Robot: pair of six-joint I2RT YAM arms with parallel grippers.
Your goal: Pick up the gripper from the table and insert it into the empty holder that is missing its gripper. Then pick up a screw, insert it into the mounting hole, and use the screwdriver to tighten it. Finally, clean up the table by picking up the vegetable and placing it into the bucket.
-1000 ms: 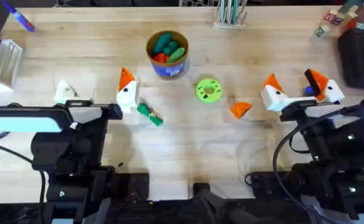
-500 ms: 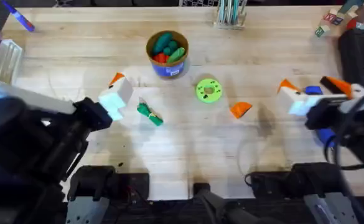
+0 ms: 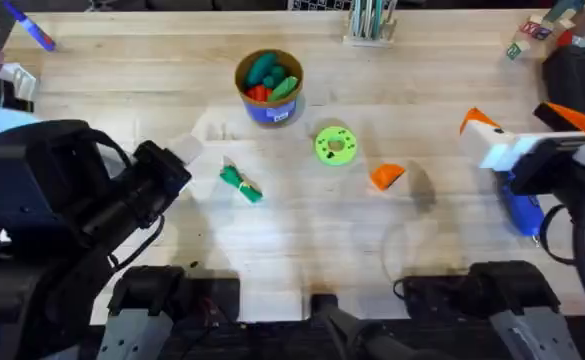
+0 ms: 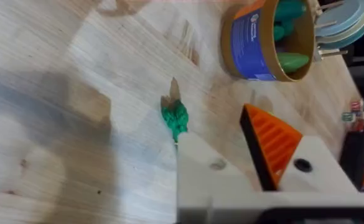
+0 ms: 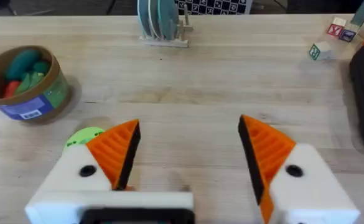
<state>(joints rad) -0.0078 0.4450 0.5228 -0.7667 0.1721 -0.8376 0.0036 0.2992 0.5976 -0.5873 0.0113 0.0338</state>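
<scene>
Left claw (image 3: 187, 152): you see it left of centre in the overhead view, on the end of a large dark arm. The left wrist view shows one white block with one orange ribbed pad (image 4: 272, 149); I cannot tell whether the fingers are apart or together.
Right claw (image 5: 191, 155): your right wrist view shows its two orange-padded fingers wide apart with nothing between them. In the overhead view it sits at the right edge of the frame.
Orange wedge (image 3: 386, 176): the loose ribbed piece lies on the bare table (image 3: 302, 240) just right of centre, near the green disc (image 3: 334, 144) and apart from both claws.
Screwdriver (image 3: 521, 210): blue, lying at the right of the overhead view, partly under the right arm.
Vegetable (image 3: 240, 182): the slim green toy with a tan end lies left of centre, just right of the left claw, not touching it.
Bucket (image 3: 269, 87): the blue cup with a brown rim stands in the upper middle, already holding green and red toys.
White holder block: I cannot pick it out with certainty.
</scene>
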